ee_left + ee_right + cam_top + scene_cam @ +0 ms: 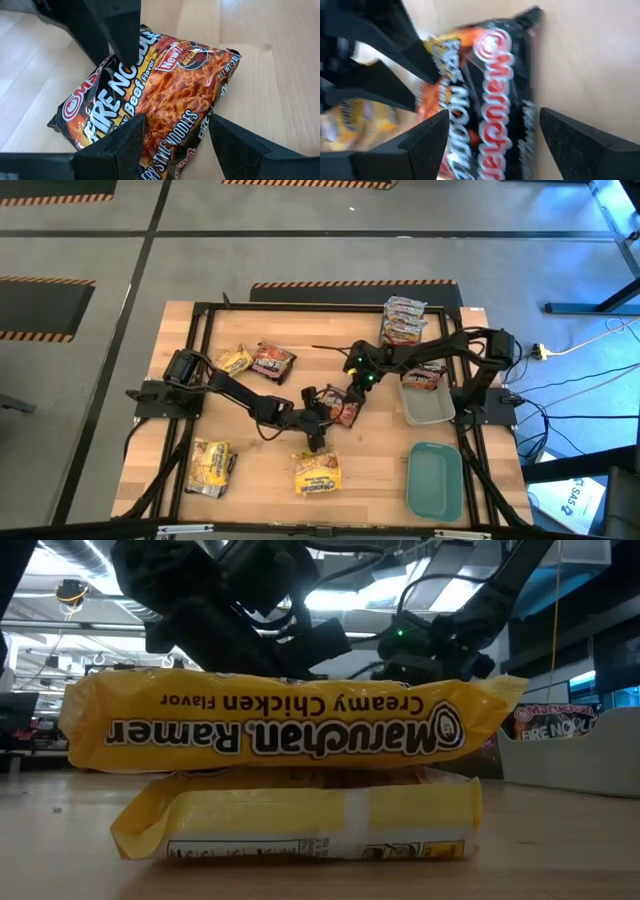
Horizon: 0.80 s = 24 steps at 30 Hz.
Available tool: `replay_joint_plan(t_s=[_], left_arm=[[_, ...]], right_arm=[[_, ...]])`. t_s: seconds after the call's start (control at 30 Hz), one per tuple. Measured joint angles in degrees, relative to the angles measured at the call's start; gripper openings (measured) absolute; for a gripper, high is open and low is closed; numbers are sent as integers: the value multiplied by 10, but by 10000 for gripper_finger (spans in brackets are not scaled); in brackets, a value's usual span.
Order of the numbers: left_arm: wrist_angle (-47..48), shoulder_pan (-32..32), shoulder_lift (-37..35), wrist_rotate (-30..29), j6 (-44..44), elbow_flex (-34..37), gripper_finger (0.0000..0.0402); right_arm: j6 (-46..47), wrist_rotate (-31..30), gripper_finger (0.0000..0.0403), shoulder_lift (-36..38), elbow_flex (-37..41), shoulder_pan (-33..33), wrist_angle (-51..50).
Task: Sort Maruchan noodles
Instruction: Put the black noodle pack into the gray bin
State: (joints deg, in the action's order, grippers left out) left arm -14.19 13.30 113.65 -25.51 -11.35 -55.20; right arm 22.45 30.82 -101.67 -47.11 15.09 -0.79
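Note:
A dark Fire Noodles packet point(343, 409) point(165, 85) lies flat on the wood at the table's middle. My left gripper point(322, 416) point(177, 135) is open and comes in from the left, its fingers on either side of one short end. My right gripper point(352, 393) point(492, 135) is open and comes from the far right over the packet's other end point(495, 60). Other Maruchan noodles lie about: two stacked yellow ones point(318, 472) point(290, 725), a yellow one point(210, 467), a yellow point(235, 360) and a dark one point(272, 361), and a silvery-pink pile point(403, 321). My left gripper's fingers point(127, 142) slant down over the dark packet's end; I cannot tell whether they touch it. My right gripper's fingers point(427, 137) slant down across the other end; I cannot tell whether they touch either. The packet lies flat on the table.
A clear tray point(430, 412) holding a dark packet point(422, 378) stands at the right, by the right arm. A teal tray point(434, 480) lies in front of it. The black frame rail point(200, 340) runs around the table's edges. The two grippers are close together.

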Motion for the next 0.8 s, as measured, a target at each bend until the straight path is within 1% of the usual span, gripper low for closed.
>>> replay_joint_plan(t_s=[0.1, 0.27, 0.5, 0.6, 0.8], left_arm=[[-1, 0, 0, 0, 0, 1, 215], [-4, 1, 1, -4, 12, 1, 215], [-15, 1, 0, -5, 29, 2, 215], [-26, 2, 0, -3, 41, 3, 215], [-28, 2, 0, -3, 44, 3, 215]], right_arm=[[24, 32, 308, -21, -2, 0, 26], [30, 69, 308, -43, -2, 2, 34], [43, 80, 308, -45, -1, 2, 48], [44, 89, 308, -44, -8, 1, 47], [45, 89, 308, -40, -17, 0, 37]])
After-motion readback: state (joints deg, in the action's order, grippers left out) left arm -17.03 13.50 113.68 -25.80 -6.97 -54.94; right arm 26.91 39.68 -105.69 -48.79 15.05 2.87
